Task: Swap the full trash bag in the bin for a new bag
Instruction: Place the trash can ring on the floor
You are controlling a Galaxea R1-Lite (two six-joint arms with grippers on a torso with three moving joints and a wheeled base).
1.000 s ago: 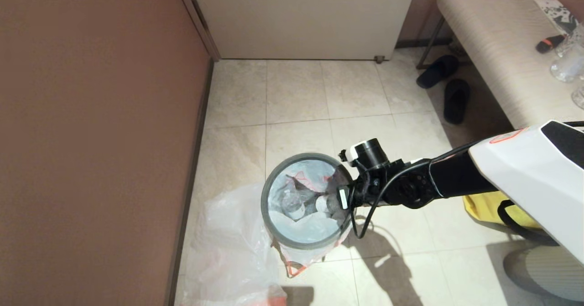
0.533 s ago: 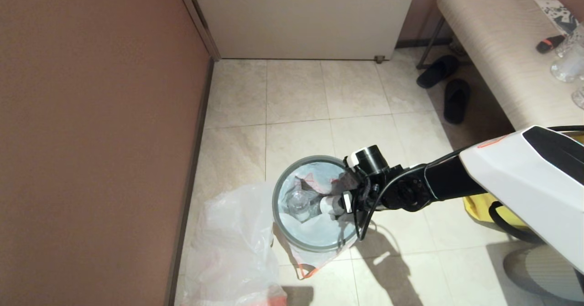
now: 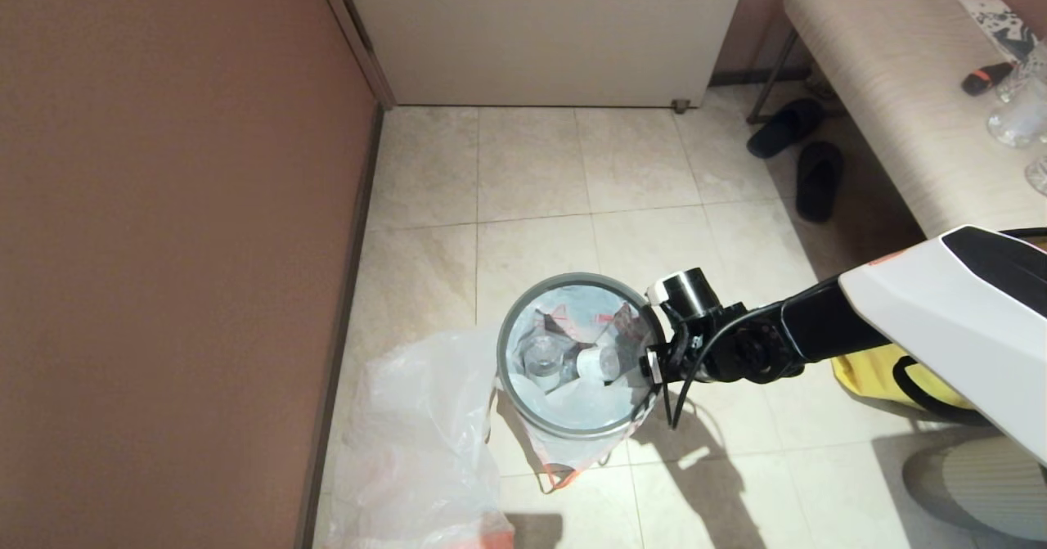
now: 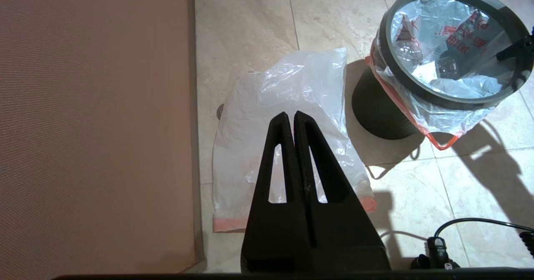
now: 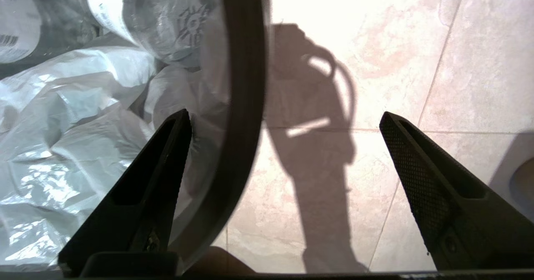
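Right wrist view: right gripper (image 5: pixel 285 119) spread wide astride the bin (image 5: pixel 244 84) rim; left gripper (image 4: pixel 290 119) clenched, empty.

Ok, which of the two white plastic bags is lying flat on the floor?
The new bag, limp and empty beside the wall. The full trash bag sits inside the bin, holding bottles.

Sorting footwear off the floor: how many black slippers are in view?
2: one black slipper lies on the tile by the beige bench's metal leg, the other black slipper just nearer the robot. More may hide underneath.
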